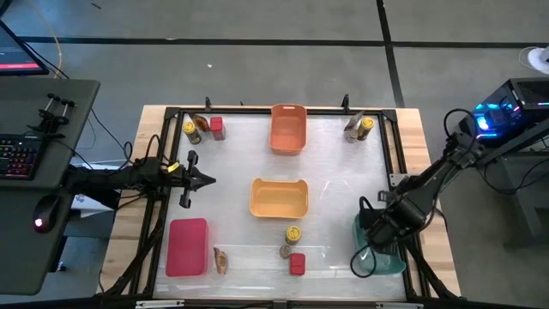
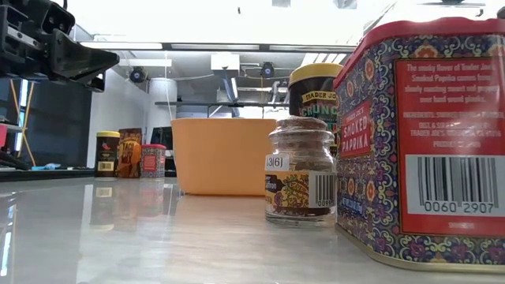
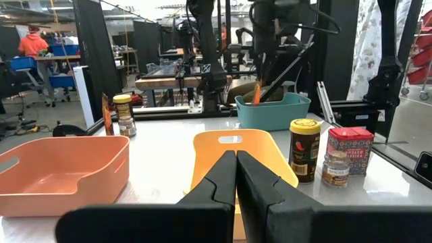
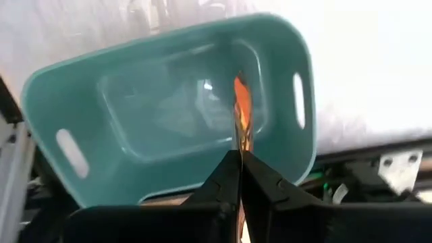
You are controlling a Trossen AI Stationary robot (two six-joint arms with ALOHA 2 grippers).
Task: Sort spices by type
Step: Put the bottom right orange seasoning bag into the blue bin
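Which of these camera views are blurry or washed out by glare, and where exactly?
Low view: the ceiling is blown out white, the red paprika tin looms close and cropped, and the tabletop mirrors the far jars. Right wrist view: the teal bin and packet look soft. High view: sheen streaks the table's white surface. Left wrist view: fairly crisp, the background bright.

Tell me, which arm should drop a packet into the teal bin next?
Right. The right gripper is above the teal bin, shut on a flat packet. The left gripper waits, shut, far across the table.
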